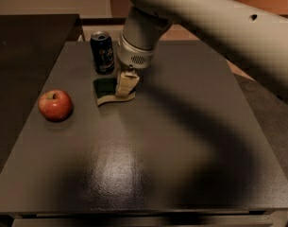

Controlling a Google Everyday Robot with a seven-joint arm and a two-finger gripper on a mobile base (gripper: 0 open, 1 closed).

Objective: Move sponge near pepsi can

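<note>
The sponge (105,90), dark green on top over pale yellow foam, lies on the dark table just in front of the pepsi can (102,53), a dark blue upright can with a silver rim at the table's back left. My gripper (126,85) comes down from the big pale arm and is on the sponge's right side, its pale fingers (125,82) pressing on that edge. The sponge sits a short gap from the can's base, touching or just over the table.
A red apple (55,105) sits at the table's left side. The dark table (172,141) has a black counter (30,37) to its left and a floor drop past its right edge. The arm (214,22) spans the upper right.
</note>
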